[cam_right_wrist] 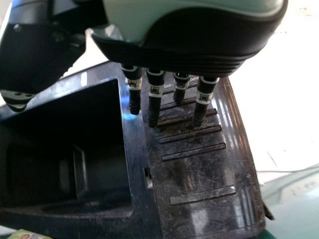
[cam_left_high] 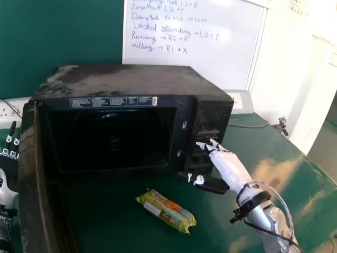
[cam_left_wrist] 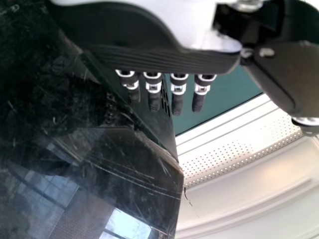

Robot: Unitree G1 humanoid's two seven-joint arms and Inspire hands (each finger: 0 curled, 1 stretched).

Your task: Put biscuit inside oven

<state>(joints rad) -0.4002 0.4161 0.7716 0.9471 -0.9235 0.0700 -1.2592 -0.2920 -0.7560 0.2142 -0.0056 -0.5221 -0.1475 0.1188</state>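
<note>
Biscuit packet [cam_left_high: 166, 211] lies between left hand [cam_left_high: 6, 191] and right hand [cam_left_high: 223, 161], apart from their extended, empty fingers [cam_right_wrist: 155, 105].

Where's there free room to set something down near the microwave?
On the green table between the open microwave door and the biscuit packet, and right of the robot's right arm. The microwave's cavity looks bare too. It's crowded before the control panel, where the right hand sits close.
</note>
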